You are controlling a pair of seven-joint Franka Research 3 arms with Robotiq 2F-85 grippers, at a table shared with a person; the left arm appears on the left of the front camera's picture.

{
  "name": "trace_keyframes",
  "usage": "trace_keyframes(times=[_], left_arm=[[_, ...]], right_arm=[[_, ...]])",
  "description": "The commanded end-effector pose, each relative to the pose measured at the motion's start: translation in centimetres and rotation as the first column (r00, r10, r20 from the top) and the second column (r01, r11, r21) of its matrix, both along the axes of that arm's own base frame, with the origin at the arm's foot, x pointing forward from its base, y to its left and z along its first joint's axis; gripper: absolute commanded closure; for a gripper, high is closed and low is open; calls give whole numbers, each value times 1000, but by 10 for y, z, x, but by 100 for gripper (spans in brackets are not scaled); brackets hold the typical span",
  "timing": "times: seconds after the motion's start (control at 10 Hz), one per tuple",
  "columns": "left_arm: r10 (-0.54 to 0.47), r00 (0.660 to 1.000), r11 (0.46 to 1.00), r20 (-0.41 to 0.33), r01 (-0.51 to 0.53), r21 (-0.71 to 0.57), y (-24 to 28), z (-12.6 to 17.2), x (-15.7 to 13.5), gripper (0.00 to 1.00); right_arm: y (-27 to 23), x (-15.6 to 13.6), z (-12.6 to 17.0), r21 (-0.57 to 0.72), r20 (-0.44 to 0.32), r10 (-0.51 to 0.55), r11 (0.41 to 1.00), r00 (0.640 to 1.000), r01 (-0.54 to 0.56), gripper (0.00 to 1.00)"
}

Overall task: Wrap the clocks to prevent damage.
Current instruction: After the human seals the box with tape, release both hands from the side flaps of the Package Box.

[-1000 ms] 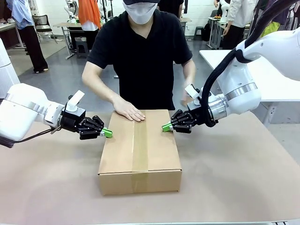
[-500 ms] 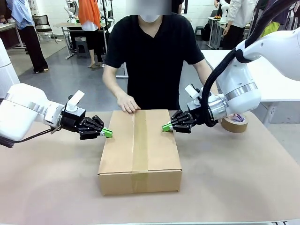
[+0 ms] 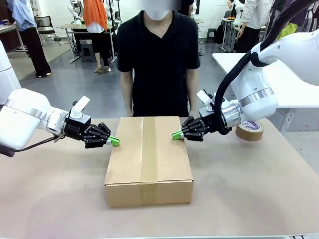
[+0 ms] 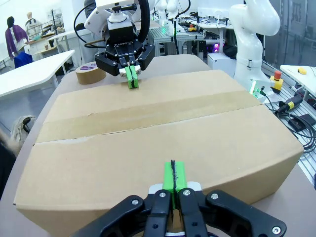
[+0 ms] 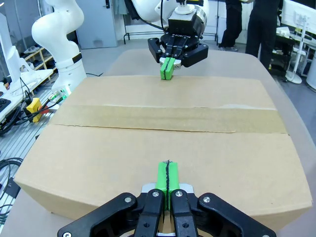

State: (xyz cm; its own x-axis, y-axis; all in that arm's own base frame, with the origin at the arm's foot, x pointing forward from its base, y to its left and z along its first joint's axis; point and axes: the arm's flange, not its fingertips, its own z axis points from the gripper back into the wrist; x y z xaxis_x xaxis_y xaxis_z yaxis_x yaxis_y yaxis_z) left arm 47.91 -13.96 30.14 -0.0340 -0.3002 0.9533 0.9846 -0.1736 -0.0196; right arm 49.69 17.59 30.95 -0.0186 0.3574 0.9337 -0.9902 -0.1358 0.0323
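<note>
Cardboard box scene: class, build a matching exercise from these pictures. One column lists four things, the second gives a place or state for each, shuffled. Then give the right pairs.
Things:
1. cardboard box
2. roll of tape
3. left gripper
4. right gripper

Places or states:
A. shut, green pads at the box's right top edge
B. lying on the table behind the right arm
C. in the middle of the table, sealed with a strip of tape along its top
D. shut, green pads at the box's left top edge

Pairs: 1-C, 2-B, 3-D, 4-A
</note>
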Motion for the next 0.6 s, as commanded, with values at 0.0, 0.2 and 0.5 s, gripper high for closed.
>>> trace_keyframes(times=[0.0,0.2,0.5], left_arm=[[-24,1000,999,7,24,40,3,21,1,100],[-65,997,988,29,60,141,6,74,0,100],[-85,996,950,-19,87,299,25,149,-2,100]], right_arm=[[-1,-2,13,-23,10,12,1000,1000,-12,99],[-8,-16,58,-122,26,16,992,1000,-13,99],[-35,-44,134,-289,42,-64,954,997,74,99]])
